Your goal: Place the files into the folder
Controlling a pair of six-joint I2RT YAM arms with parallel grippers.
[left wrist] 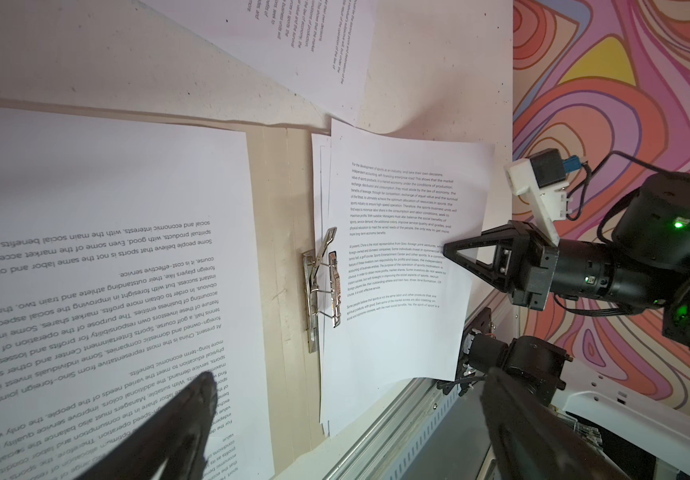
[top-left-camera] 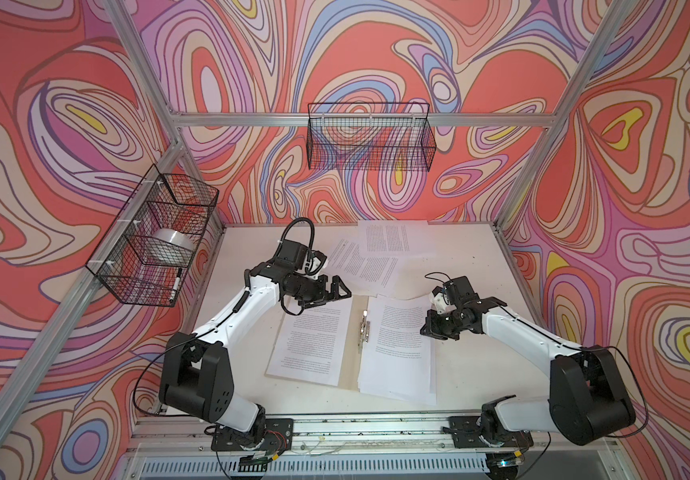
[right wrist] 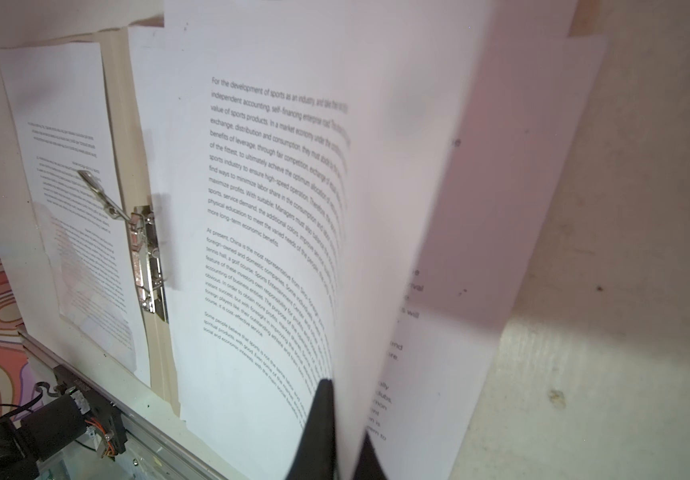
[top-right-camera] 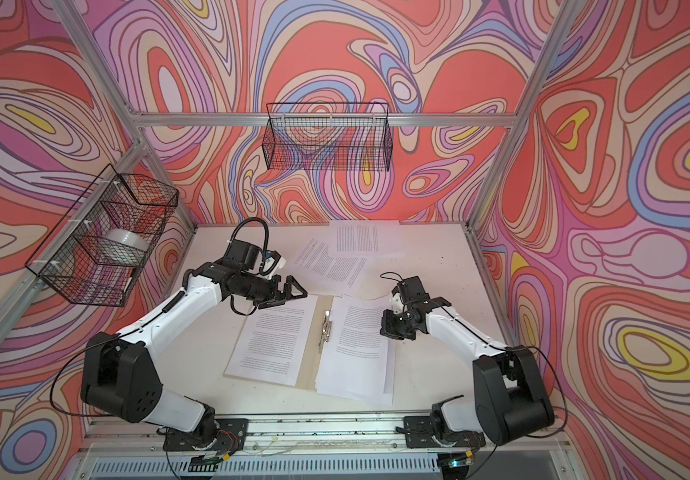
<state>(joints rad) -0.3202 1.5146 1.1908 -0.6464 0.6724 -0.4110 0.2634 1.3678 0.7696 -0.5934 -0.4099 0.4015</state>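
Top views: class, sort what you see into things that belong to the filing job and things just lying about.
Job: folder, its metal clip, sheets laid on it, top sheet pinched by shut right gripper, loose sheets behind, open left gripper.
Lying about: back wire basket, side wire basket, tape roll, marker.

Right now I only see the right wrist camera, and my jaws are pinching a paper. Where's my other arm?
Observer: The left gripper hovers above the far edge of the folder, on its left half, jaws open and empty.
Operator: Any more papers to file?
Observer: Two loose sheets lie overlapping on the table beyond the folder.
Operator: What's on the wall?
Observer: A wire basket on the left wall holds what looks like a tape roll.
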